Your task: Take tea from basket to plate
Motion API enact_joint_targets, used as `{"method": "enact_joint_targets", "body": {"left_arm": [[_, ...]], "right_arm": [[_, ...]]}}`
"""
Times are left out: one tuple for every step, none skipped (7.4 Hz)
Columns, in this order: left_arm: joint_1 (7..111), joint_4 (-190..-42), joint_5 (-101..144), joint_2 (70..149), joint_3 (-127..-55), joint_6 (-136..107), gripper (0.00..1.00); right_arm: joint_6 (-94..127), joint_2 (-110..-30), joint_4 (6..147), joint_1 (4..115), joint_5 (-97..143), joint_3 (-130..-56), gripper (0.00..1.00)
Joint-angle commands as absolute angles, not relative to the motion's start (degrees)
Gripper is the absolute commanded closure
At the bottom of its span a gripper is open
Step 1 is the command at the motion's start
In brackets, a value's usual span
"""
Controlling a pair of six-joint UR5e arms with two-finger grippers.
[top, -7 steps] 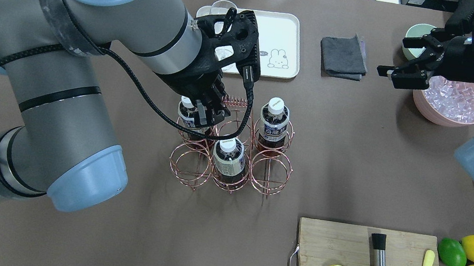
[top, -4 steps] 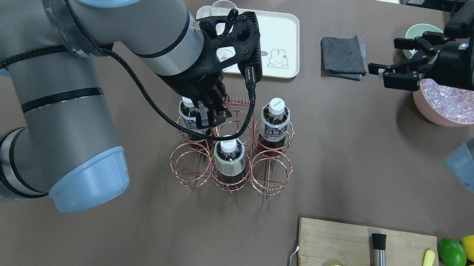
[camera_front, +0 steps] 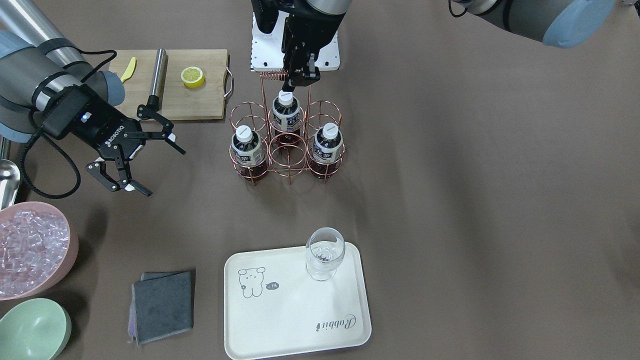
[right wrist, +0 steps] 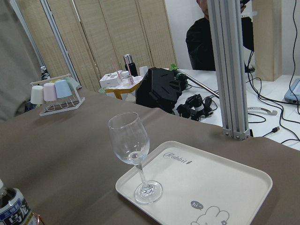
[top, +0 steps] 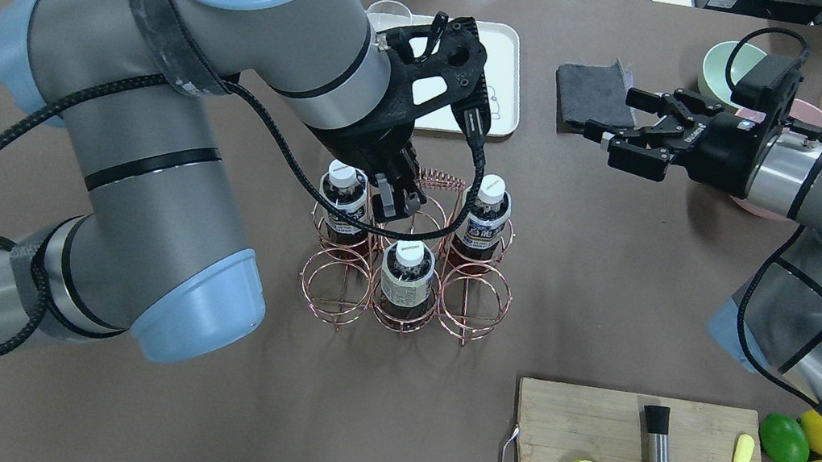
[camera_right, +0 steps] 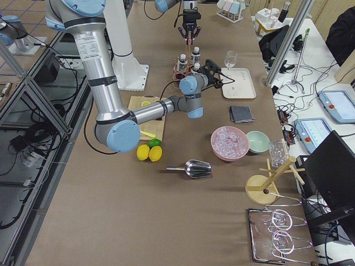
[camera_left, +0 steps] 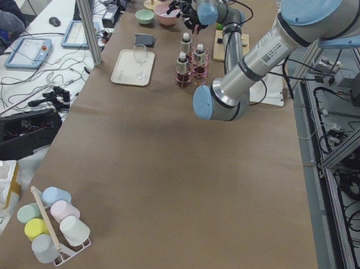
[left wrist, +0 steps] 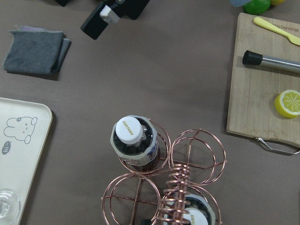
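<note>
The copper wire basket (top: 337, 289) stands mid-table with three bottles of tea (top: 344, 201) (top: 485, 218) (top: 408, 275) in its ring cells. My left gripper (top: 392, 202) (camera_front: 300, 77) is shut on the basket's handle bar, right beside the coil (top: 441, 182). My right gripper (top: 609, 134) (camera_front: 166, 172) hangs open and empty to the right of the basket, over bare table. The cream plate (top: 504, 74) (camera_front: 295, 310) lies beyond the basket, with a stemmed glass (camera_front: 325, 252) on one corner. The left wrist view looks down on two tea bottles (left wrist: 133, 140).
A grey cloth (top: 594, 95), a pink bowl of ice (camera_front: 30, 250) and a mint-green bowl (camera_front: 32, 330) sit near the right arm. On the cutting board (top: 593, 429) are a lemon half, a steel muddler and a yellow knife. Lemons and a lime (top: 783, 440) lie beside it.
The right arm has swung left from over the ice bowl towards the basket, gripper still open. The left gripper has shifted right, and the basket and its coil have shifted with it.
</note>
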State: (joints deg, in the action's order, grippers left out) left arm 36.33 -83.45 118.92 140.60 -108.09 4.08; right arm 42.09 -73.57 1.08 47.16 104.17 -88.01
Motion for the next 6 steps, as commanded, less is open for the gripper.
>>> {"method": "enact_joint_targets", "body": {"left_arm": [[36.21, -83.58, 119.00, 141.94, -106.96, 2.72, 1.00], [36.21, -83.58, 119.00, 141.94, -107.05, 2.72, 1.00], [36.21, -83.58, 119.00, 141.94, -107.05, 2.72, 1.00], [36.21, -83.58, 119.00, 141.94, -107.05, 2.64, 1.00], [36.21, -83.58, 119.00, 141.86, -107.05, 2.64, 1.00], [36.21, -83.58, 119.00, 141.86, -107.14, 2.64, 1.00]], "right_arm": [[40.62, -72.51, 5.80, 44.39, 102.83, -89.56, 0.00], [40.52, -71.99, 6.84, 43.86, 101.79, -89.91, 0.00], [40.52, -71.29, 7.55, 43.42, 100.91, -90.78, 0.00], [40.52, -71.02, 8.78, 42.72, 100.12, -91.84, 0.00], [40.43, -71.02, 11.05, 42.11, 99.93, -93.59, 0.00], [38.78, -71.02, 12.81, 41.14, 99.76, -94.56, 0.00]]}}
